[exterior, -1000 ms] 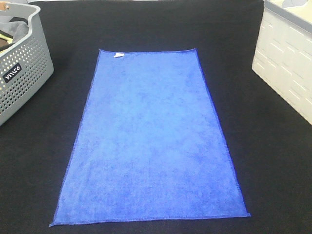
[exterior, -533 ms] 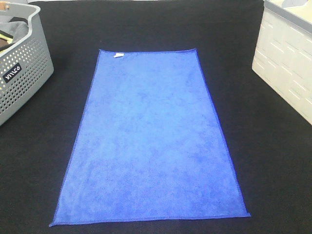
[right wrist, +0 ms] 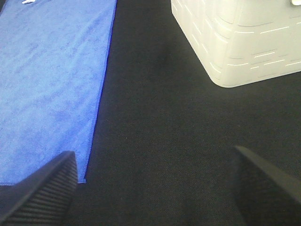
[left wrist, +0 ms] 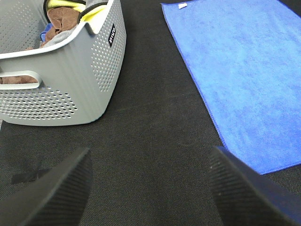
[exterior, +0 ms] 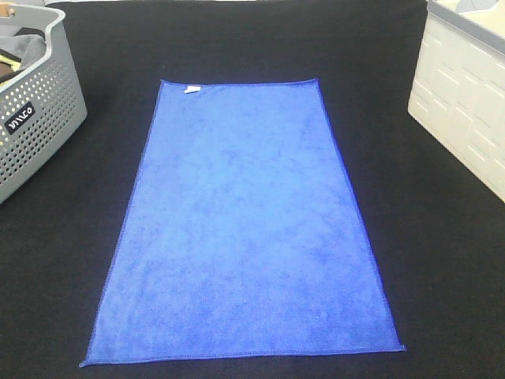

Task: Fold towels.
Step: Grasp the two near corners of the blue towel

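As the towel [exterior: 241, 229] is spread flat at the centre of the bench [exterior: 434, 260], nothing is gripped. Left gripper [left wrist: 150, 162] and right gripper [right wrist: 154, 160] are set wide open.

Left pincer [left wrist: 150, 162], right pincer [right wrist: 154, 157]: spread wide

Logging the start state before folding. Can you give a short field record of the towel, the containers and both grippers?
towel: blue towel, spread flat, unfolded, on the black table
tag: white tag at the towel's far edge
basket: grey perforated basket, left of towel, cloths inside, not touching it
bin: white bin, right of towel, not touching it
left gripper: open, empty, above bare table beside the towel
right gripper: open, empty, above bare table beside the towel
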{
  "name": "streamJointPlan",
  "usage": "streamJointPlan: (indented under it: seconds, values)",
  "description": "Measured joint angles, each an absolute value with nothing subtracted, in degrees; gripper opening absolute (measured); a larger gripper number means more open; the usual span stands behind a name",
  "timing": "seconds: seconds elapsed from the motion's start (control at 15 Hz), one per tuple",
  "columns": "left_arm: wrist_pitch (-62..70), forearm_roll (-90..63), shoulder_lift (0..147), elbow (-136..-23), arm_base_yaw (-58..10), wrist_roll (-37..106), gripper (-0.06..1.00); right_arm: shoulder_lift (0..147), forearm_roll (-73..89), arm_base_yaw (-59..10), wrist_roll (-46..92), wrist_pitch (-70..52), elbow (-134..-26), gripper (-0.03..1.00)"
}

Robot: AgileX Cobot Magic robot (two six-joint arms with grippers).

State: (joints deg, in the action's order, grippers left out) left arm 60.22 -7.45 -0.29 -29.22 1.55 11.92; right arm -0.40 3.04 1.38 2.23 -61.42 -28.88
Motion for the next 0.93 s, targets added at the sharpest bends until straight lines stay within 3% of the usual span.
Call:
streamJointPlan:
  seconds: [0.4, 0.93]
  values:
    - [39.76, -12.72, 6.25, -27.96, 1.55, 8.65, 0.67, 15.47, 3.27, 1.38, 2.23, -52.71, -31.34, 0.82]
    - [38.22, -37.30, 46.29, -25.78, 1.55, 13.41, 0.67, 55.69, 7.73, 1.38, 2.18, -47.96, -35.87, 0.82]
